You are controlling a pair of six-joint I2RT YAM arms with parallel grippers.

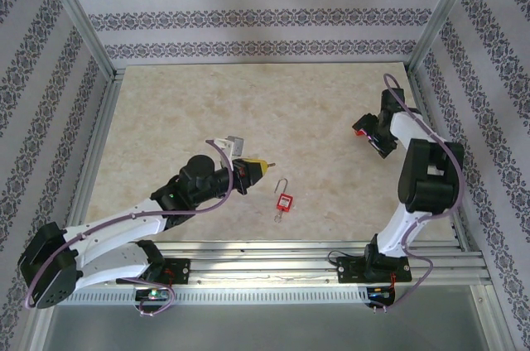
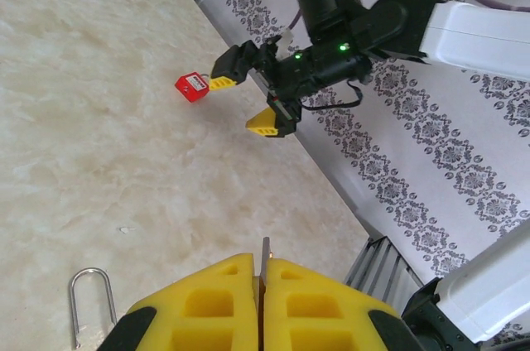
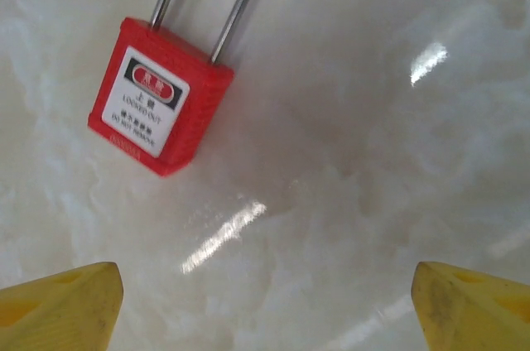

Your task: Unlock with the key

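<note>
From above, the near padlock lies flat on the table, its shackle pointing away from the arm bases. The left gripper hovers just up and left of that padlock. Its arm stretches low from the bottom left corner, with the forearm angled toward the lock. At this height the key is small but can be picked out at the yellow tips, its thin blade sticking out past them. Well up and right of the near padlock, the right gripper points leftward at the end of an arm bent sharply at the elbow. The far padlock is a red speck at its tips. The left wrist camera shows more: the left gripper has its yellow fingers pressed together on the key, whose thin metal blade pokes out of the seam. The blade is above and to the right of the near padlock, of which just the shackle loop is in frame. Across the table, the right gripper has its fingers spread, and the far padlock lies just beside one tip. From the right wrist, the right gripper is wide open, with one yellow tip in each lower corner. The far padlock lies label up ahead of the left-hand tip and apart from it.
</note>
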